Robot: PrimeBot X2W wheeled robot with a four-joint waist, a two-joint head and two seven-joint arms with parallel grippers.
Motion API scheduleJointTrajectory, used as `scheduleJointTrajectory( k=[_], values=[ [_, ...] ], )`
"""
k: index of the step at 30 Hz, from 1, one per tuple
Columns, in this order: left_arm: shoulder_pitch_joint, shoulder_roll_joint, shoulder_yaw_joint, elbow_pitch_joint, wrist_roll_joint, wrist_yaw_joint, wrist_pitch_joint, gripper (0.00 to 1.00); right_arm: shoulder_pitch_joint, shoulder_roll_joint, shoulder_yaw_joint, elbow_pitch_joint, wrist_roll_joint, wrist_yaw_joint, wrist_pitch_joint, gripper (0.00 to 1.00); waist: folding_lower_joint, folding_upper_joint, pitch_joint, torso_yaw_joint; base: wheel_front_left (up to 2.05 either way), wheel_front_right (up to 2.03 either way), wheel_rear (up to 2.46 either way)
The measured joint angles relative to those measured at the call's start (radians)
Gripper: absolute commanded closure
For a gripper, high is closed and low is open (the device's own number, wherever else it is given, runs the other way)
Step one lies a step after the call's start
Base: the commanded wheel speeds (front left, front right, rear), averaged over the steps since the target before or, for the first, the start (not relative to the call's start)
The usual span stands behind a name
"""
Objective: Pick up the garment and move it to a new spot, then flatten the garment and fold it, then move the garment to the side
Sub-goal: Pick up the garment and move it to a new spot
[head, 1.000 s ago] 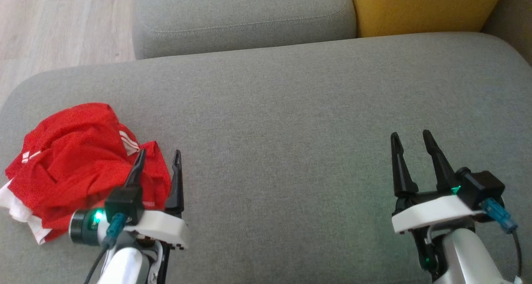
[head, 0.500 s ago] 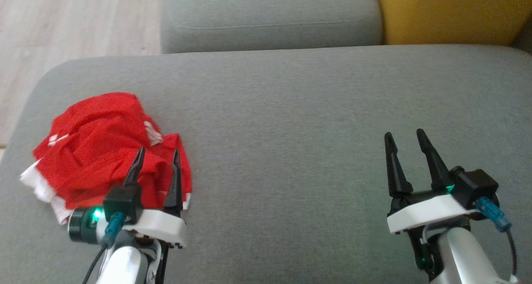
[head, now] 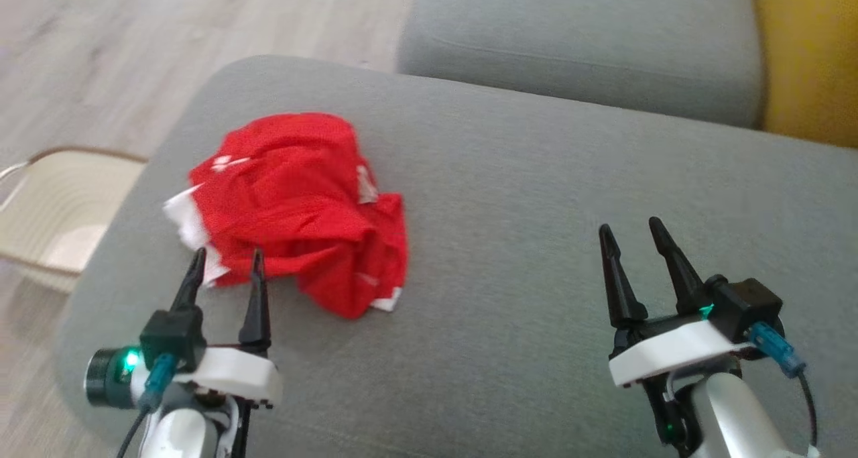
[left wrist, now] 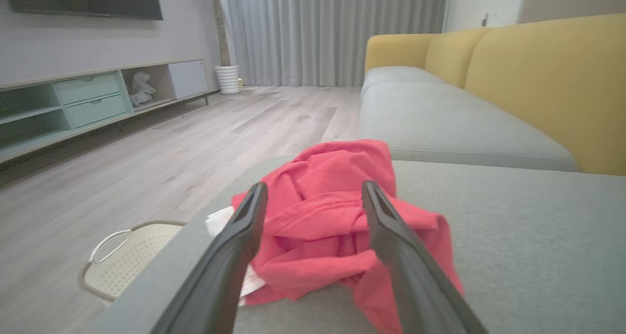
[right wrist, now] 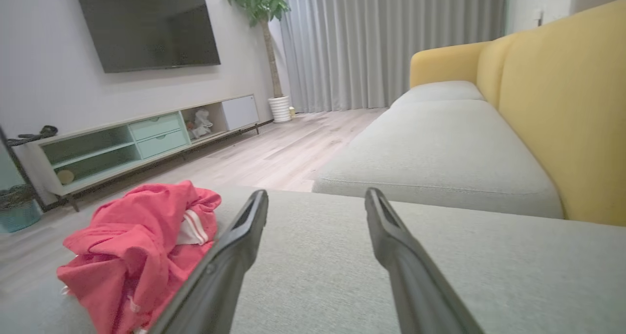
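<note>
1 red garment [head: 295, 203], crumpled, lies near the left end of the grey sofa seat [head: 523, 176]; 2 end effectors, both spread wide & empty: left end effector [head: 226, 257] w/ tips at the garment's near edge, right end effector [head: 630, 229] well apart over the cushion. 1 pale basket [head: 60, 210] on the wood floor [head: 201, 22] beside it; room has 1 wall TV [right wrist: 146, 26], low cabinet [right wrist: 122, 138], grey curtains [right wrist: 391, 40], yellow backrest [right wrist: 562, 104].

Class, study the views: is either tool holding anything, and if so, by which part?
Nothing is held. The left tool is open, pointing at the crumpled red garment; the right tool is open above the grey cushion.
</note>
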Motion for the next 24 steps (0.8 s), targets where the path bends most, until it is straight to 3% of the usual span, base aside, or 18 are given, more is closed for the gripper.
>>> scheduleJointTrajectory(
  k=[11,24],
  values=[
    [0.045,0.003,0.045,-0.02,0.007,0.001,0.0,0.0,-0.002,0.0,0.048,0.033,0.036,0.0,-0.009,0.0,0.0,0.0,-0.01,0.178,0.0,0.0,0.0],
    [0.052,0.002,0.077,-0.044,0.008,0.0,0.0,0.0,-0.011,0.0,0.068,0.082,0.06,0.0,-0.027,0.0,0.0,0.0,-0.008,0.189,0.0,0.0,0.0]
  ],
)
